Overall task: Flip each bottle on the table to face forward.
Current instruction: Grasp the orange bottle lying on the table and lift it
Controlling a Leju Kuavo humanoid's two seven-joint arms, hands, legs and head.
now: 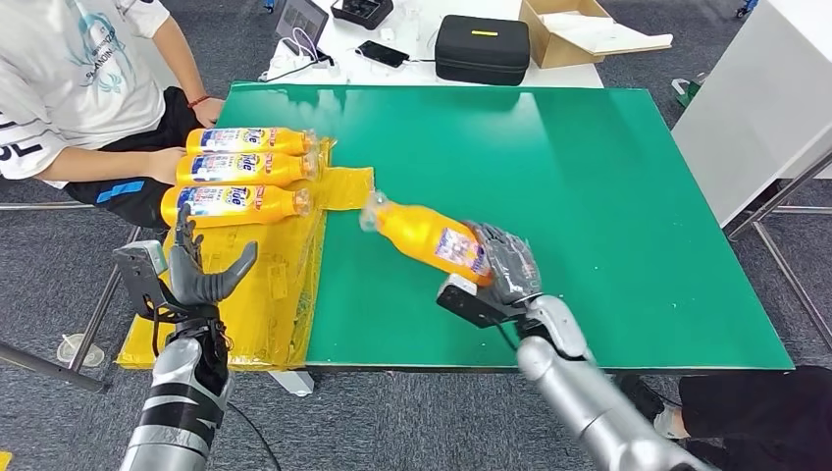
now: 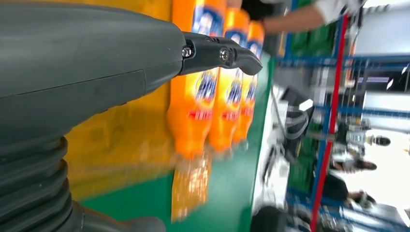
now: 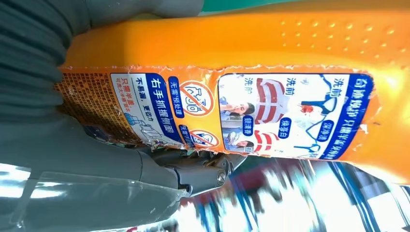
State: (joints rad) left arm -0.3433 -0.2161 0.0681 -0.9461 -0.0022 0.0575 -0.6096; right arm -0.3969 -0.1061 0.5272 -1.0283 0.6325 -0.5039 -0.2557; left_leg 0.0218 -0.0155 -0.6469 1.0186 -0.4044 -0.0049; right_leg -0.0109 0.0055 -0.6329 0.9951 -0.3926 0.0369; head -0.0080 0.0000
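Right hand [image 1: 502, 267]: fingers wrapped around the base end of an orange bottle [image 1: 424, 235], which it holds tilted above the green table [image 1: 589, 177], cap end pointing toward the yellow mat [image 1: 280, 285]. The right wrist view shows the bottle's back label [image 3: 217, 113], torn at its edges, facing the camera.

Left hand [image 1: 201, 270]: raised over the near part of the yellow mat, fingers spread, holding nothing.

Three more bottles [image 1: 245, 169] lie side by side on the far part of the mat, brand labels up, caps toward the green table. A seated person [image 1: 78, 88] is close beside them, one hand near the row.

Risks, as judged: the grip sits at one end only, so the bottle could pivot or slip during a turn; setting it down carelessly might knock the nearest bottle or leave the back label up
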